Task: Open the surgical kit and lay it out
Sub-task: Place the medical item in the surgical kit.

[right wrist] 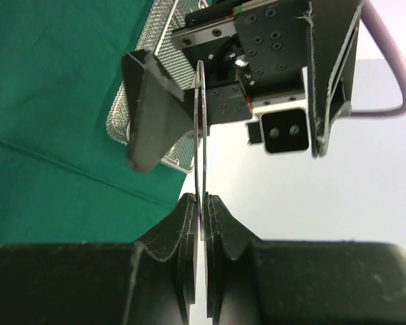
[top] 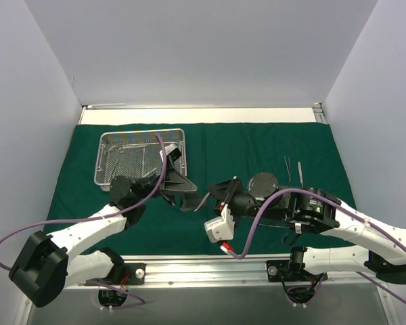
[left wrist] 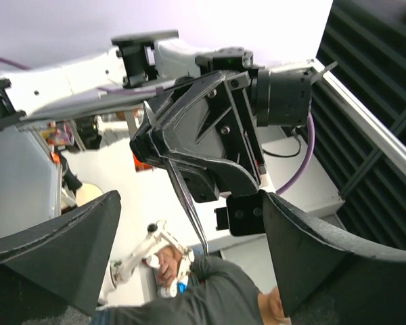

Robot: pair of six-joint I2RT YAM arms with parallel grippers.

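Spanning the gap between both arms, a slim steel instrument (right wrist: 200,139) runs left to right above the middle of the dark green cloth (top: 257,139). The right hand (right wrist: 201,203) is clamped on its right end. The left hand (top: 184,193) stands apart around its left end, seemingly not touching. It probably needs to close there next. The wire-mesh tray (top: 105,139) lies far-left.

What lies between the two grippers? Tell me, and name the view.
A slim steel instrument, pinched by the shut right gripper and reaching between the fingers of the open left gripper. The right wrist view shows it plainly.
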